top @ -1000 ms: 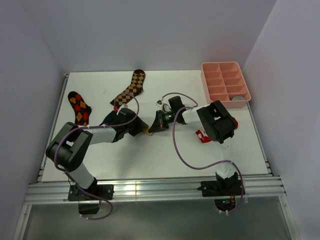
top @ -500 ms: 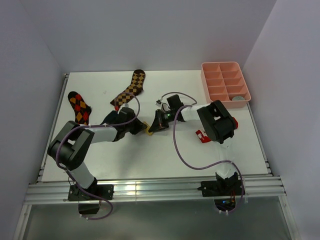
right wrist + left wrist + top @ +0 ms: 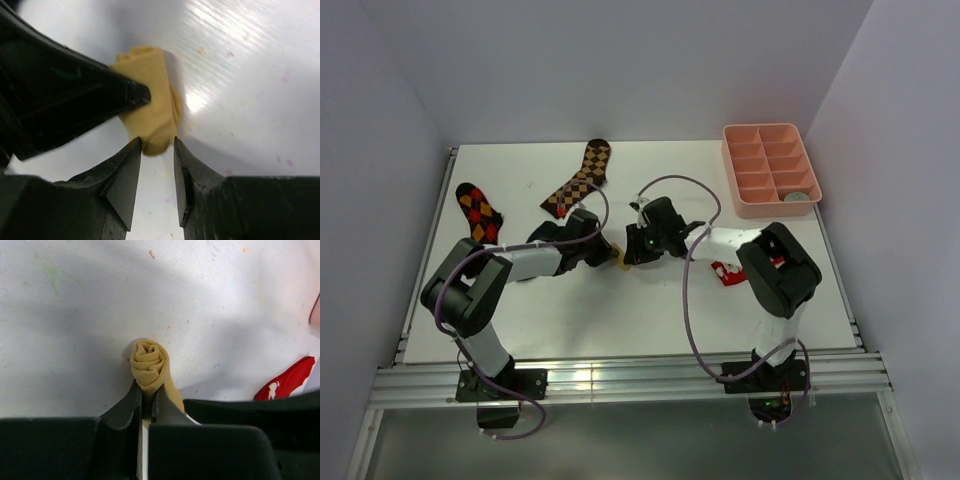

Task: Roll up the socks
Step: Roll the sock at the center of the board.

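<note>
A mustard yellow sock (image 3: 615,262), wound into a tight roll (image 3: 148,362), lies on the white table near its middle. My left gripper (image 3: 605,258) comes in from the left and is shut on the roll's near end (image 3: 146,390), pinching the fabric between both fingers. My right gripper (image 3: 628,255) faces it from the right. Its jaws stand open (image 3: 156,142), one fingertip on each side of the roll's tip (image 3: 150,110), not squeezing it. The left gripper's black finger (image 3: 125,92) lies across the roll in the right wrist view.
A pink compartment tray (image 3: 772,165) stands at the back right with a grey bundle (image 3: 801,196) in its near right cell. A red sock with white trim (image 3: 728,270) lies under the right arm. A brown checkered sock (image 3: 578,180) and a red argyle sock (image 3: 480,215) lie at the back left.
The left gripper has shut on the yellow roll. The right gripper has opened and let go of it, and the right arm's elbow has swung out to the right.
</note>
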You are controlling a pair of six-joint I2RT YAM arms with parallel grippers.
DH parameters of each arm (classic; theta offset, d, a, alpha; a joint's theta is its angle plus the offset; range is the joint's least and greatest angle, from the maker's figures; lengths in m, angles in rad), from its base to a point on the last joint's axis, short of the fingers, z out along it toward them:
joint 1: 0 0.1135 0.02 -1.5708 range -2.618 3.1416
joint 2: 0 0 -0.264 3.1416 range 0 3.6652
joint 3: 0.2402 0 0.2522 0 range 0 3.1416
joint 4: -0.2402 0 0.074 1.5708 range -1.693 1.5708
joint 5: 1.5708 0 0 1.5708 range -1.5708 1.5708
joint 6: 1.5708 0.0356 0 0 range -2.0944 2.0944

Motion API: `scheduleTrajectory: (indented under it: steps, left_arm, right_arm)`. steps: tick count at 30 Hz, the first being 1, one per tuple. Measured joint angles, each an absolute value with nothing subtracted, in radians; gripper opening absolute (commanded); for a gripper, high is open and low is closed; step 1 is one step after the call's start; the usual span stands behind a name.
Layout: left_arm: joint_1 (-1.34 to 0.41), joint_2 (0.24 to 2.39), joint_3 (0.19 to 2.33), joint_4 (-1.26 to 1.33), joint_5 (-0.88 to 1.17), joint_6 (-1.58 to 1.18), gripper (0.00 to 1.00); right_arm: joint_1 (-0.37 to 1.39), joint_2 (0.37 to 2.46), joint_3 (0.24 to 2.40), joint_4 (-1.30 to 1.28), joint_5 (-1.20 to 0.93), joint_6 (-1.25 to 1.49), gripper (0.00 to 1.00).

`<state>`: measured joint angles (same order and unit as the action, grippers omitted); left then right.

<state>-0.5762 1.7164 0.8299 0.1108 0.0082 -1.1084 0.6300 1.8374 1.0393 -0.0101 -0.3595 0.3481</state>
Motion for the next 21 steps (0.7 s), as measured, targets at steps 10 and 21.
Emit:
scheduleTrajectory:
  steps: [10, 21]
  left_arm:
    - [-0.580, 1.716, 0.852, 0.067, 0.002, -1.092, 0.00]
    - [-0.580, 1.717, 0.853, 0.063, 0.002, -1.092, 0.00]
  right_arm:
    - [0.794, 1.675, 0.905, 0.071, 0.002, 0.196, 0.38]
    - [0.849, 1.674, 0.875, 0.203, 0.064, 0.097, 0.46]
